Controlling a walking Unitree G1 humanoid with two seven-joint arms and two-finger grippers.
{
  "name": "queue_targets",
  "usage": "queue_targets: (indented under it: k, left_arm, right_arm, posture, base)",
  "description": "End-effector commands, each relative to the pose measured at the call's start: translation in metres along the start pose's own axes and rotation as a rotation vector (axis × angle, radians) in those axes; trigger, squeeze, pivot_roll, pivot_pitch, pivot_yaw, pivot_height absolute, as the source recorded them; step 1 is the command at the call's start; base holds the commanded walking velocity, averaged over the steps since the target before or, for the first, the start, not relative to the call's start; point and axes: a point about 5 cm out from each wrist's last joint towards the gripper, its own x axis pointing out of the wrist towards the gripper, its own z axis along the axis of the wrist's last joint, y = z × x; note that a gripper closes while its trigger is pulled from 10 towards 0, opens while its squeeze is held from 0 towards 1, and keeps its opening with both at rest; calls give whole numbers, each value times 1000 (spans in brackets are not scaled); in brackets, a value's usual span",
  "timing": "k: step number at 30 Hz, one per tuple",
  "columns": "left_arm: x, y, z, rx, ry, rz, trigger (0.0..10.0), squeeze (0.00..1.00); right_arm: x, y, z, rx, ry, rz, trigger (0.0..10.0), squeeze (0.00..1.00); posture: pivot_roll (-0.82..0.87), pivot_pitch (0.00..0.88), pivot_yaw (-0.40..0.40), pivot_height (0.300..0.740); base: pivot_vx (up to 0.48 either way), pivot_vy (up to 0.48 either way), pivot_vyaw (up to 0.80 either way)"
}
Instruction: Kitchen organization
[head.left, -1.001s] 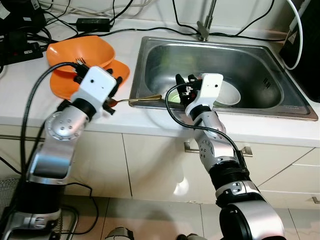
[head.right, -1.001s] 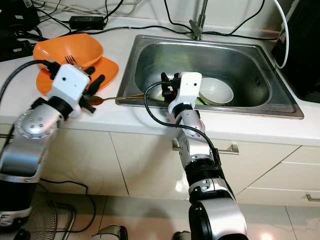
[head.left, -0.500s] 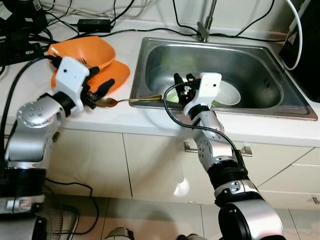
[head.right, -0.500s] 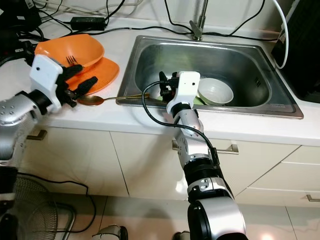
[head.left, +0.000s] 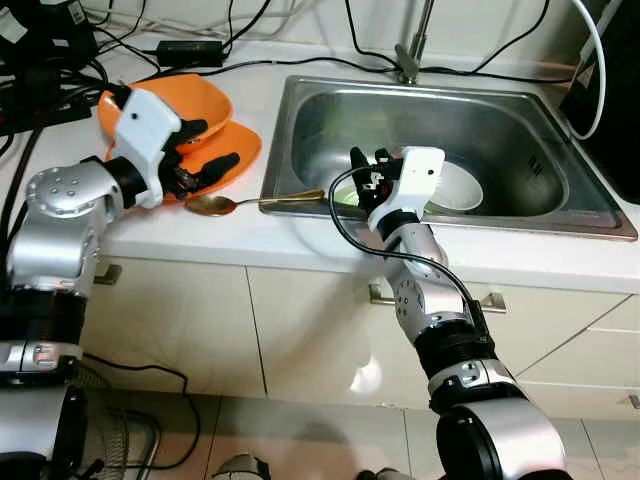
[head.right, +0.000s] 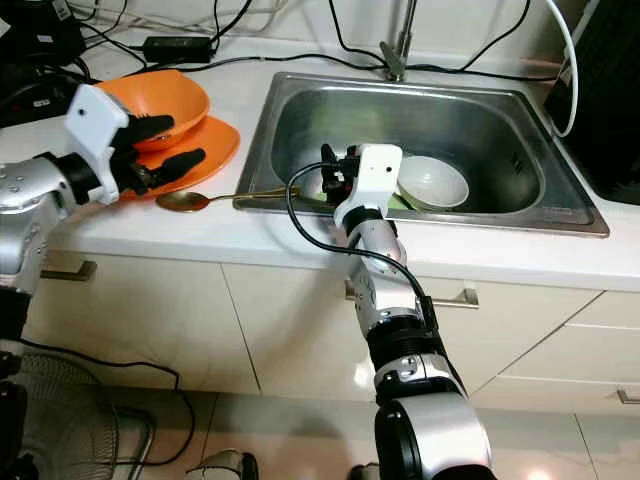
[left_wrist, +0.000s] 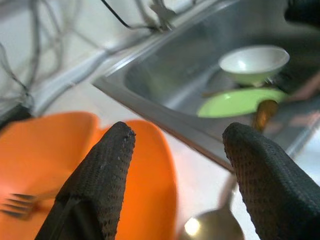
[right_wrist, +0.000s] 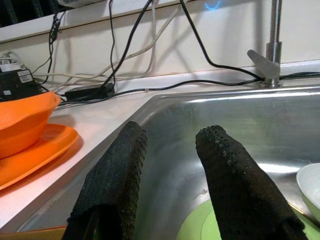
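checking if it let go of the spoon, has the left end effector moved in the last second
Yes. The left end effector has drawn back from the spoon, up and toward the orange bowl. The spoon lies on the counter, handle against the sink rim.

left gripper (head.left: 205, 147) lifted off the spoon (head.left: 213, 205), drawn back over orange plate (head.left: 236, 146)

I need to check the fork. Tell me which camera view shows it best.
The left wrist view: the fork lies in the orange bowl, just past the open left gripper, tines blurred. The left eye view has it hidden behind the gripper.
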Motion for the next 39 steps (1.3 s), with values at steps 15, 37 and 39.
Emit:
queue_targets:
  k: [15, 37, 39]
  left_arm:
    - [22, -11, -13, 36, 107, -220, 10000, 0]
    - [21, -10, -21, -37, 156, -339, 10000, 0]
    - [18, -10, -24, -77, 157, -354, 10000, 0]
  right_arm:
    - [0, 2, 5, 20, -35, -17, 10000, 0]
    - [-21, 0, -9, 33, -11, -54, 10000, 0]
    - [-21, -1, -8, 31, -8, -54, 10000, 0]
  posture:
    - [61, 53, 34, 732]
    - [44, 132, 74, 732]
    - [49, 127, 70, 732]
  base:
    - [0, 0, 0]
    - [0, 0, 0]
    - [0, 0, 0]
